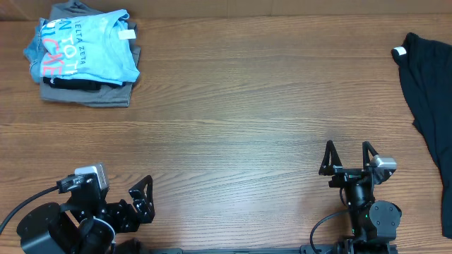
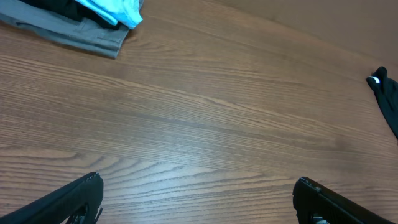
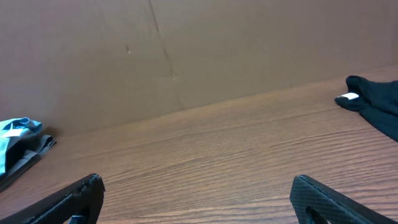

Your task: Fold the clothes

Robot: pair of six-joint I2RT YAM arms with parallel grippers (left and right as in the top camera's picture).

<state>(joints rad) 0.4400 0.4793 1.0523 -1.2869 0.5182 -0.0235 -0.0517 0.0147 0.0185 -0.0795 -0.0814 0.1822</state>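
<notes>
Wooden table [image 1: 247, 113], left gripper [image 1: 141, 200] and right gripper [image 1: 347, 154] wide open, empty; I'd pinch the limp black garment [image 1: 427, 85] near its white tag [image 1: 400, 51].

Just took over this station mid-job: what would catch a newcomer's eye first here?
The light blue T-shirt with coral lettering, topping a pile of clothes at the far left corner of the table, stands out first. A black garment with a white tag lies spread at the right edge. The left gripper and right gripper sit open and empty near the front.
</notes>
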